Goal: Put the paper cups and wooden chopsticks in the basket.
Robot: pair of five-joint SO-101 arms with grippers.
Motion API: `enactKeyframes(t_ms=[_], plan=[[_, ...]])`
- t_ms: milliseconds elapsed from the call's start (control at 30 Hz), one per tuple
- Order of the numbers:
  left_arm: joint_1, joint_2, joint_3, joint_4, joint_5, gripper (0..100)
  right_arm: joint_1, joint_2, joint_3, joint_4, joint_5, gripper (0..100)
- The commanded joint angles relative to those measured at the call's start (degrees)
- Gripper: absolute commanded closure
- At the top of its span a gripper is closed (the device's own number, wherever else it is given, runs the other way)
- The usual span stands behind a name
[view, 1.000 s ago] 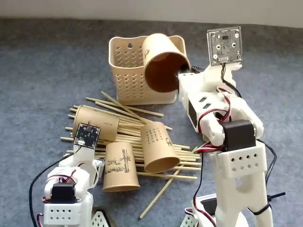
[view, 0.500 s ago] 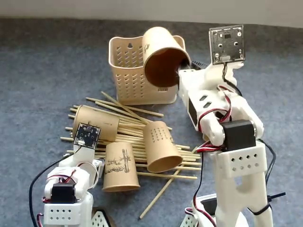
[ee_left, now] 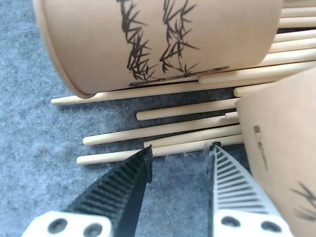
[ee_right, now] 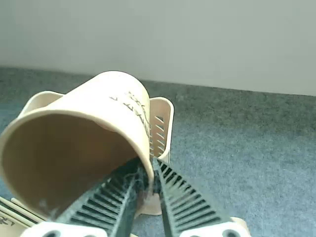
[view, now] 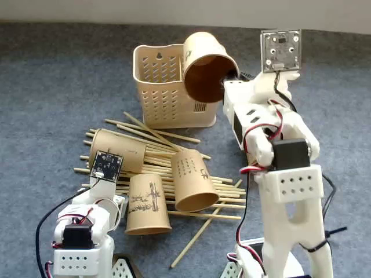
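1. Shifted over the last second: the held cup (view: 206,66) has moved right and slightly up, staying at the basket's right-hand rim. The right arm (view: 272,133) has swung with it. The left arm (view: 87,226) and the loose items have not moved.
2. Right jaws pinch the held cup's wall at the rim, one inside and one outside. The cup hangs on its side with its mouth toward the arm, above the basket's right edge and not yet inside.
3. Left jaws are spread, low over the worktop (view: 58,87), with their tips just beside the chopsticks (ee_left: 163,128) and between two lying cups.
4. Four cups (view: 194,179) and the chopsticks remain on the worktop in front of the basket.
5. Judgement: the step in hand is delivery of the first cup. The next move calls for centring the cup over the opening, tipping it base-down, lowering it, then releasing. Released where it hangs now, it could catch the rim and fall outside.
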Motion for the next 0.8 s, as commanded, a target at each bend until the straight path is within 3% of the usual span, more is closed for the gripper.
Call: enactKeyframes(t_ms=[0, 233, 767], plan=[[0.75, -0.31, 1.1, 0.18, -0.18, 81, 0.75, 2.42, -0.48, -1.45, -0.35, 99.1], [0.75, -0.31, 1.1, 0.18, -0.18, 81, 0.48, 3.21, -0.66, -1.54, -0.44, 82.9], [0.75, -0.31, 1.1, 0.18, -0.18, 81, -1.89, 3.21, -0.57, -8.4, -0.44, 82.5]])
